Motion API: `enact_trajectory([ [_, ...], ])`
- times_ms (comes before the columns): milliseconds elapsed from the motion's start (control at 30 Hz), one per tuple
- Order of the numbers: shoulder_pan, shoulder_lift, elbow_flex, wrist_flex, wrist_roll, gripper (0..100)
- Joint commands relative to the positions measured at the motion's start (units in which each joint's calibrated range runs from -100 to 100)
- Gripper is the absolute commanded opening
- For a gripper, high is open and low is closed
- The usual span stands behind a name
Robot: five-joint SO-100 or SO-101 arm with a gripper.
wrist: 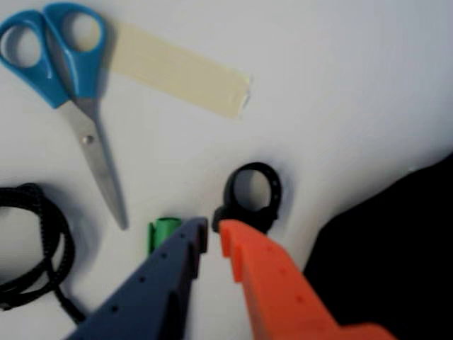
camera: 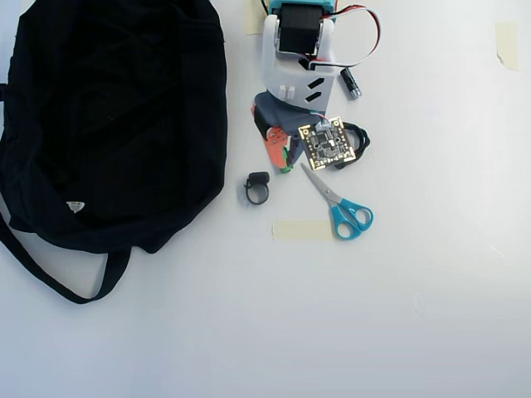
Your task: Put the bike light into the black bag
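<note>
The bike light point(wrist: 253, 195) is a small black ring with a blocky head, lying flat on the white table just beyond my fingertips in the wrist view. From overhead the bike light point(camera: 258, 189) lies between the arm and the black bag point(camera: 116, 116), which sprawls over the left side with its strap trailing toward the front. A corner of the black bag point(wrist: 396, 248) fills the wrist view's lower right. My gripper point(wrist: 214, 234) hovers just short of the light, its blue and orange fingers nearly touching with nothing between them. The overhead view puts the gripper point(camera: 284, 164) up and right of the light.
Blue-handled scissors point(wrist: 71, 85) point(camera: 340, 207) lie beside a strip of beige tape point(wrist: 184, 71) point(camera: 300, 230). A coiled black cable point(wrist: 35, 241) sits at the wrist view's left. A green marker point(wrist: 164, 232) peeks from behind the blue finger. A small black cylinder point(camera: 351, 83) lies near the arm's base.
</note>
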Motion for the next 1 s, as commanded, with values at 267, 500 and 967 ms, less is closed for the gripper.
enact_trajectory([
  [267, 0.74, 5.60, 0.28, 2.08, 6.31, 2],
  [500, 0.44, 7.59, -0.35, 2.08, 6.41, 2],
  [967, 1.71, 12.49, -1.97, 2.51, 19.78, 2],
])
